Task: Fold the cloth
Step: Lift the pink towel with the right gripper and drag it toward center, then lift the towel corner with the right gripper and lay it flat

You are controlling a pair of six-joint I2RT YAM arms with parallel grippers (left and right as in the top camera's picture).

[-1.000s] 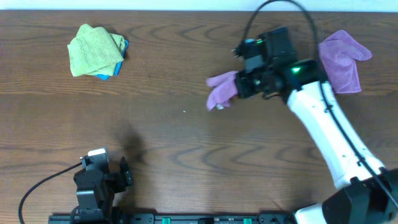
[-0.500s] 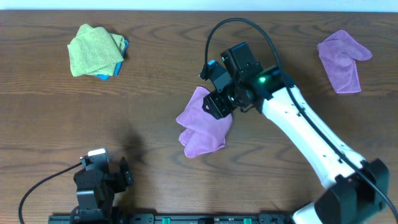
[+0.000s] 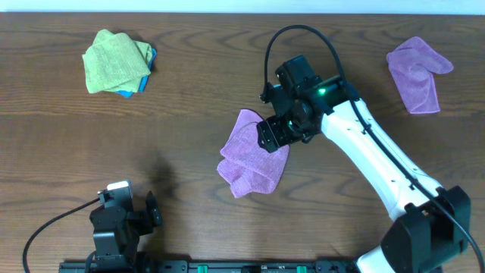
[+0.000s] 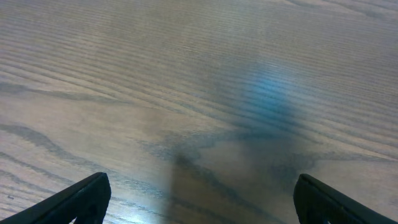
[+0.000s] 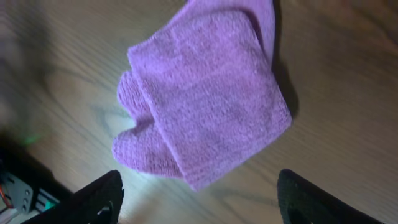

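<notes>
Purple cloth (image 3: 246, 155), long axis roughly near-to-far, right claw (image 3: 274, 136) spread above

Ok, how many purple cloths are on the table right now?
2. One purple cloth lies crumpled mid-table; the other purple cloth sits by the far right edge. The green pile far left could hide more.

No readable text, labels, brands or numbers — none on cloths, arms or table.
</notes>
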